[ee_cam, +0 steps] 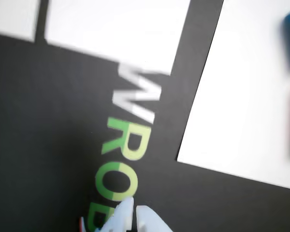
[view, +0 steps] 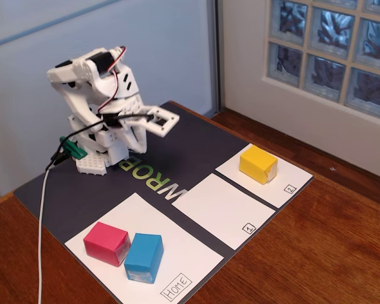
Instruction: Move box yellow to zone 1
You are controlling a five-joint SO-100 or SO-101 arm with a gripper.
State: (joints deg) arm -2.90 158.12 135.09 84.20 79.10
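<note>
Presently, box yellow seen right of centre in fixed view, resting on sheet marked 2; zone 1 bare, just lower-left of it. Hand at wrist view bottom edge, tips pressed together, nothing pinched. Block judged light, stiff; glossy taped ends prob. slippery, so plain side faces preferred for grip, approx mid-height.
</note>
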